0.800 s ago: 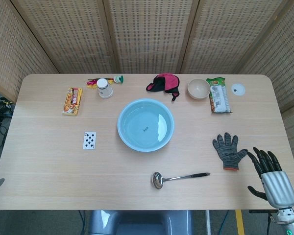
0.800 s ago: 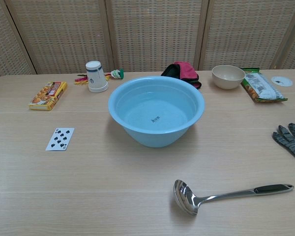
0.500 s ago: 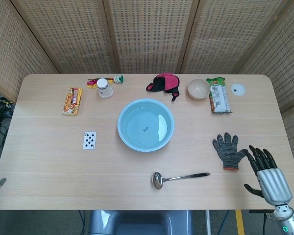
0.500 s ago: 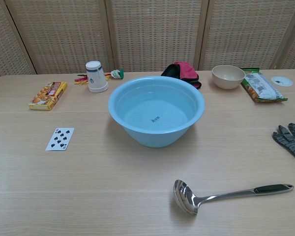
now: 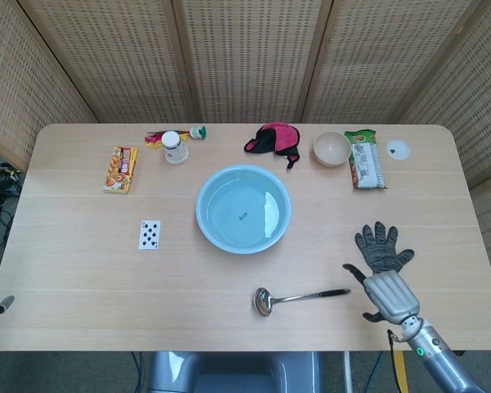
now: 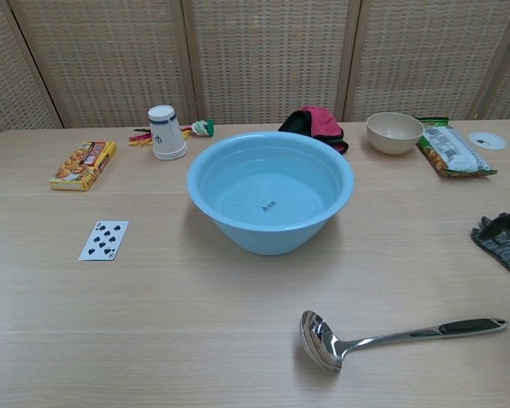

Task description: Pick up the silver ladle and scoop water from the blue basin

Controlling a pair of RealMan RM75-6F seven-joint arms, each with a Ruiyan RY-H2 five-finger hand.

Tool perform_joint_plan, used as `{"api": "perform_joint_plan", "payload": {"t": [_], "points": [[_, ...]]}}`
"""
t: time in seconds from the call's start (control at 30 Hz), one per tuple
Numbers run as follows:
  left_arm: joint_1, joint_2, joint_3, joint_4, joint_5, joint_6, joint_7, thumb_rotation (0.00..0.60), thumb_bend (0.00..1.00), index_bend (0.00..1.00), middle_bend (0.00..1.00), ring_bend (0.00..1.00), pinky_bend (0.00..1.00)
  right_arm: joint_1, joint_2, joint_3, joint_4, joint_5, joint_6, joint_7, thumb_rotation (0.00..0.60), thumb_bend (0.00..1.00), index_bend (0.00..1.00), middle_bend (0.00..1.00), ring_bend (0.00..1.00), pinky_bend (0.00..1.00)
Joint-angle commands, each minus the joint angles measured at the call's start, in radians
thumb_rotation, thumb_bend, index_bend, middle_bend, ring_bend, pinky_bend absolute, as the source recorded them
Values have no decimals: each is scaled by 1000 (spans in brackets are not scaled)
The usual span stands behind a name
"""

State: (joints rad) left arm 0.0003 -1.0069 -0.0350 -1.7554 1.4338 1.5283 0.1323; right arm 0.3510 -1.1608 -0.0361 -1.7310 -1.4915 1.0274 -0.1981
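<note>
Step in hand: the approach to the pick-up. Nothing lifted yet.

Right hand hovers low over the desk at its near right side, fingers half curled, holding nothing. The head view shows it; the chest view shows only its dark fingers at the right edge. Left hand: a dark tip at the far left desk edge may be it, too little to tell its state.

Silver ladle lies flat on the desk just beside the fingers, on their inner side. Its black grip end points toward the fingers and sits very near the closest fingertip; whether they touch I cannot tell. The cup of the ladle is at the end farthest from the fingers, opening up.

Blue basin stands beyond the ladle, away from the fingers toward the desk's middle, with shallow water in it.

A grey glove lies just past the fingers, partly under the hand.

Judgement on the next move: the hand needs to settle over the black grip, close round it without snagging the glove, and hold firm enough to keep the cup level for the carry to the basin.
</note>
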Motion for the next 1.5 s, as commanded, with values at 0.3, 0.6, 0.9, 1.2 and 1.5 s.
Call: {"api": "perform_joint_plan", "payload": {"t": [0.3, 0.6, 0.9, 1.2, 1.5], "points": [[-13, -10, -12, 14, -30, -23, 2, 600, 0, 0, 0, 0, 0, 63, -201, 44, 80, 150, -92, -91, 600, 323, 453, 988, 1000, 1000], [-18, -19, -12, 21, -37, -34, 13, 600, 0, 0, 0, 0, 0, 80, -265, 42, 157, 215, -127, -103, 600, 446, 453, 988, 1000, 1000], [-22, -24, -11, 20, -48, -43, 26, 600, 0, 0, 0, 0, 0, 95, -312, 38, 224, 240, -139, -116, 600, 464, 457, 988, 1000, 1000], [-24, -24, -13, 19, -56, -47, 26, 600, 0, 0, 0, 0, 0, 112, -353, 45, 274, 273, -154, -129, 600, 487, 474, 988, 1000, 1000], [-25, -21, -15, 19, -59, -47, 18, 600, 0, 0, 0, 0, 0, 121, -366, 39, 289, 297, -163, -145, 600, 500, 479, 988, 1000, 1000]]}}
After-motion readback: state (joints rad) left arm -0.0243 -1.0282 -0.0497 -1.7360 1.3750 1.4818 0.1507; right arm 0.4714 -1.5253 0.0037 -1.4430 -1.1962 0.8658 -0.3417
